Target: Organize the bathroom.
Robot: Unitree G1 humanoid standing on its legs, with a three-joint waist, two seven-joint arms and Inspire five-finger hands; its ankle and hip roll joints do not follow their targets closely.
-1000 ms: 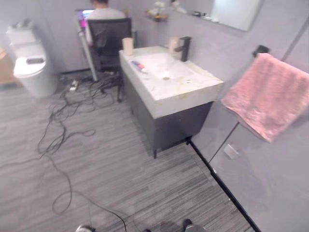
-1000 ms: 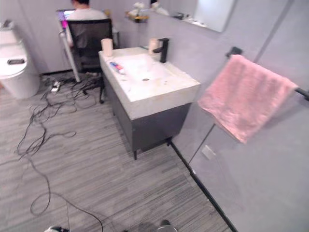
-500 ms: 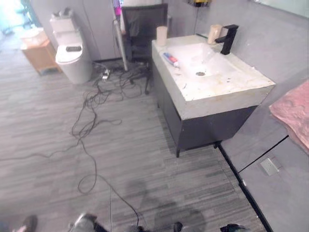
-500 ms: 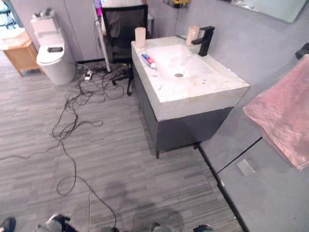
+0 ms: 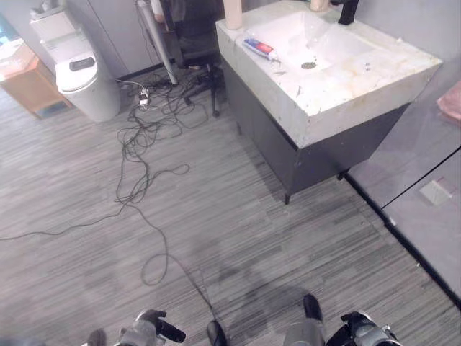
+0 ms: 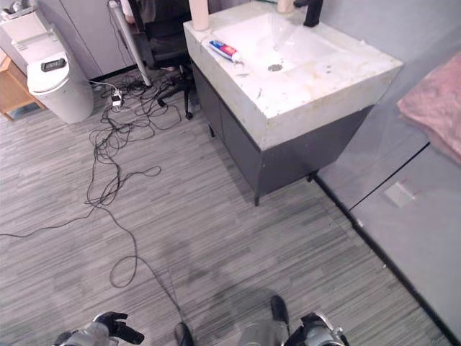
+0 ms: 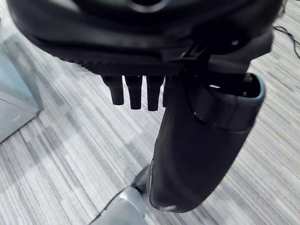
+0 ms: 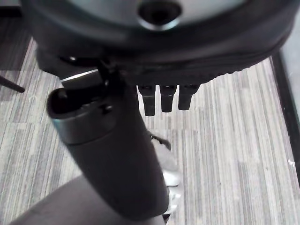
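A white stone sink counter (image 5: 338, 86) on a dark cabinet stands against the right wall. On its left rim lies a toothpaste tube (image 5: 259, 48), with a beige cup (image 5: 232, 13) behind it and a black faucet (image 6: 313, 11) at the back. A pink towel (image 6: 436, 108) hangs on the wall to the right. My left hand (image 5: 155, 328) and right hand (image 5: 360, 331) hang low at the bottom edge, far from the sink. In the wrist views the left hand's fingers (image 7: 133, 91) and the right hand's fingers (image 8: 161, 98) are relaxed and hold nothing.
A white toilet (image 5: 79, 79) stands at the far left beside a wooden stand (image 5: 25, 72). A black office chair (image 5: 191, 29) sits behind the sink. Loose cables (image 5: 137, 166) trail across the grey plank floor between toilet and cabinet.
The camera has tilted down and shifted, so the mirror and towel rail have left the view and both hands now show at the bottom. Nothing in the room has moved.
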